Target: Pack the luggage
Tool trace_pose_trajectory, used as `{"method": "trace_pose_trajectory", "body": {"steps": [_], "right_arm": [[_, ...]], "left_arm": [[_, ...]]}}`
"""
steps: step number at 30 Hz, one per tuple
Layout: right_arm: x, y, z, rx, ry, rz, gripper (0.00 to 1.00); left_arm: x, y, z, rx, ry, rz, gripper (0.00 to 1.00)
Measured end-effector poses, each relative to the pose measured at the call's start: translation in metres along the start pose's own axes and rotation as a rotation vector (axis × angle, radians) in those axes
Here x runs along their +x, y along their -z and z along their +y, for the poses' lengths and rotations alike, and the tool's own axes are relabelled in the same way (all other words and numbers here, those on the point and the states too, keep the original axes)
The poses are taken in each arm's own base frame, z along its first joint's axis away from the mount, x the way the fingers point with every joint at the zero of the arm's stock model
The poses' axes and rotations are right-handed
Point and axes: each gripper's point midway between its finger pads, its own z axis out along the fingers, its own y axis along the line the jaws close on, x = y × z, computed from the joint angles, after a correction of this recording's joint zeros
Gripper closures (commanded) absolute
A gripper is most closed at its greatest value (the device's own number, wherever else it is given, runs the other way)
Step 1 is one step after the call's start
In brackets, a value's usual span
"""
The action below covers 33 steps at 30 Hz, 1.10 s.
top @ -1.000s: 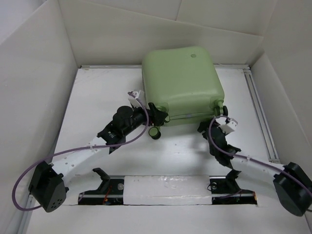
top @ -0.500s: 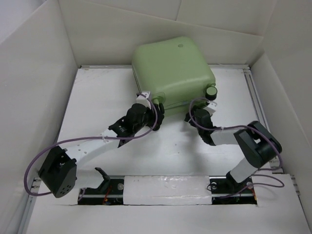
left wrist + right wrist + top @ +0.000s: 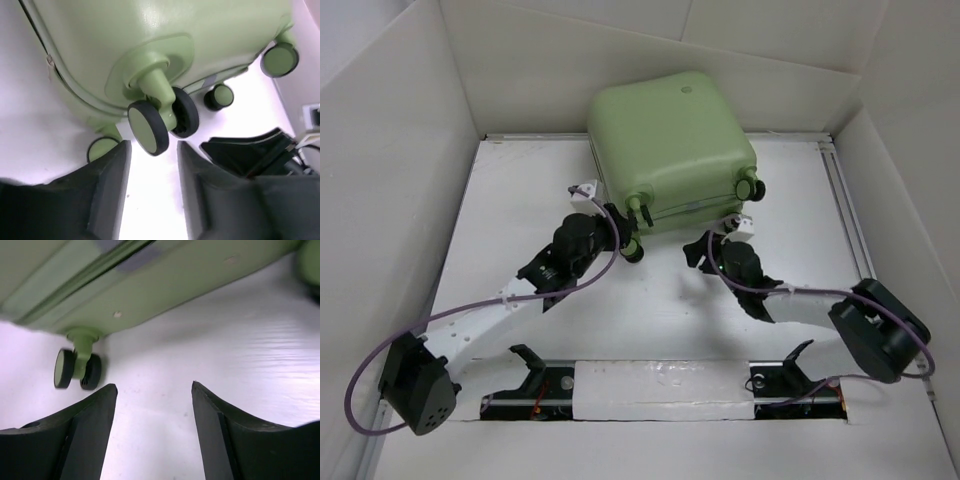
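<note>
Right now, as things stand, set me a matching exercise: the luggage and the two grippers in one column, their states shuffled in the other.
Column one:
1. luggage
2. left gripper
3. right gripper

Column two:
A. open over bare table
B. closed, at the table's far side
C. open, twin wheel just ahead of it

Pairs: 1-B, 2-C, 3-A

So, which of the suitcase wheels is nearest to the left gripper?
The twin wheel directly ahead of the open left gripper, at the suitcase's corner; the other three wheels lie farther back.
</note>
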Motion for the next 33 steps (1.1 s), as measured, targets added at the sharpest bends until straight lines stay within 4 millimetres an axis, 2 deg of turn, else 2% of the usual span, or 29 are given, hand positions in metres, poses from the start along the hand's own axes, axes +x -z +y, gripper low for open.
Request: {"method": "trace_pose_trajectory", "body": {"steps": [1, 3, 7, 10, 11, 15, 17, 22, 25, 28, 33], "right_arm": [[-0.007, 0.005, -0.005, 0.017, -0.017, -0.023, 0.32], [-0.027, 0.009, -0.02, 0.057, -0.052, -0.08, 0.35], [-0.067, 0.008, -0.066, 0.187, -0.116, -0.197, 0.49], [-0.083, 0.004, -0.09, 0.239, -0.112, -0.253, 0.51], [-0.087, 0.003, -0.094, 0.242, -0.105, -0.269, 0.51], [-0.097, -0.005, -0.095, 0.199, -0.08, -0.331, 0.48], [-0.1, -0.011, -0.095, 0.175, -0.069, -0.358, 0.47], [-0.105, -0.023, -0.1, 0.149, -0.045, -0.388, 0.45], [-0.122, -0.03, -0.103, 0.147, -0.053, -0.417, 0.44], [-0.137, -0.027, -0.102, 0.138, -0.074, -0.465, 0.42], [-0.14, -0.031, -0.105, 0.142, -0.094, -0.45, 0.42]], "left_arm": [[-0.007, 0.003, 0.0, 0.006, 0.011, -0.022, 0.43], [-0.016, 0.009, -0.003, 0.027, 0.032, -0.055, 0.35], [-0.018, 0.013, -0.013, 0.09, 0.046, -0.068, 0.35], [-0.003, 0.012, -0.015, 0.133, 0.045, -0.043, 0.37], [0.009, 0.012, -0.013, 0.149, 0.043, -0.018, 0.38], [0.027, 0.013, -0.012, 0.177, 0.042, 0.022, 0.41], [0.03, 0.014, -0.014, 0.195, 0.041, 0.028, 0.41], [0.026, 0.019, -0.019, 0.235, 0.041, 0.005, 0.45], [0.02, 0.027, -0.024, 0.267, 0.042, -0.019, 0.45], [0.014, 0.031, -0.029, 0.296, 0.044, -0.037, 0.45], [0.014, 0.033, -0.033, 0.316, 0.044, -0.038, 0.46]]}}
